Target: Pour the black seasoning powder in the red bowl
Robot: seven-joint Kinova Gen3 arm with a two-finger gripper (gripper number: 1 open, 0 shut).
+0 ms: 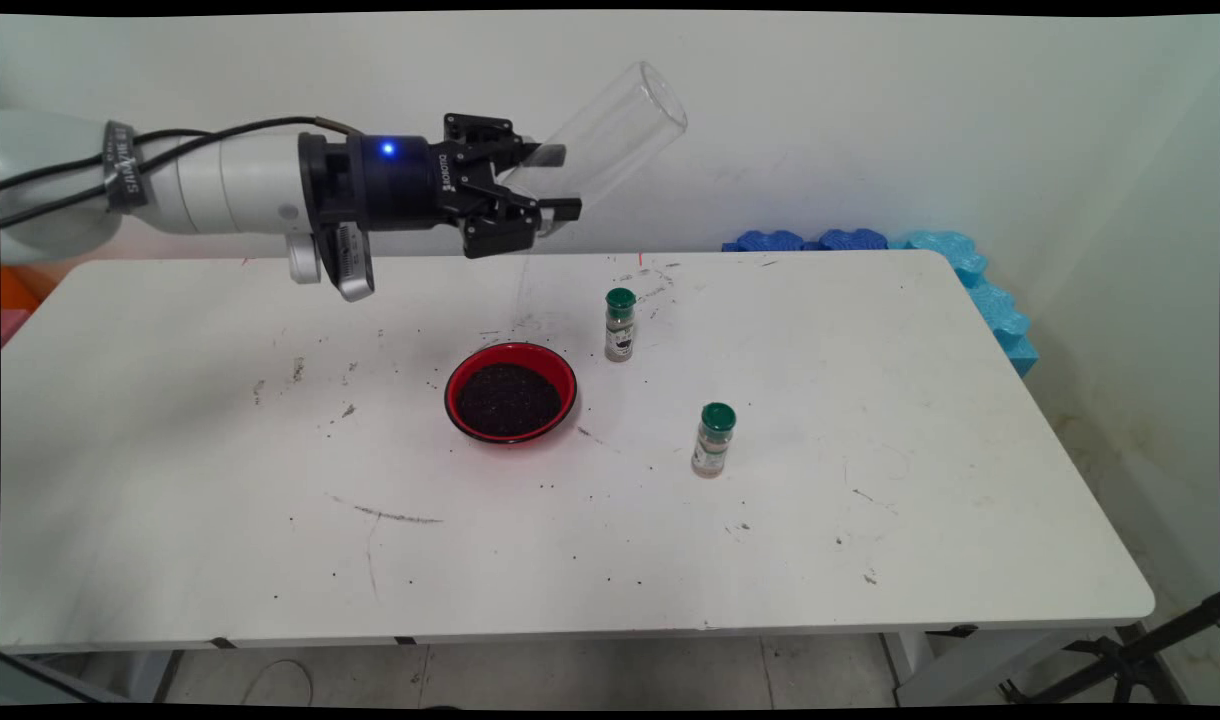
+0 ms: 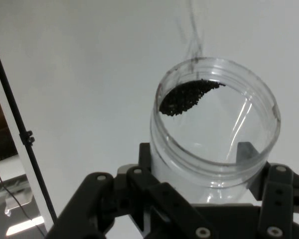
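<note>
So the black two-finger gripper (image 1: 550,196) has its fingers clamped on a clear plastic jar (image 1: 610,130), held high and tilted, mouth toward 8 o'clock, with a little dark grain left inside. Below on the white tabletop (image 1: 870,540) sit a red bowl of dark grains (image 1: 511,392) and, at its 2 and 4 o'clock, two green-capped spice bottles (image 1: 620,325). Tip it further and I'd guess the leftovers scatter outside the bowl.

1. The gripper (image 1: 560,183) carries white lettering on its black wrist, too small to make out.
2. The two green-capped spice jars (image 1: 619,325) (image 1: 713,440) on the table have labels, none legible.
</note>
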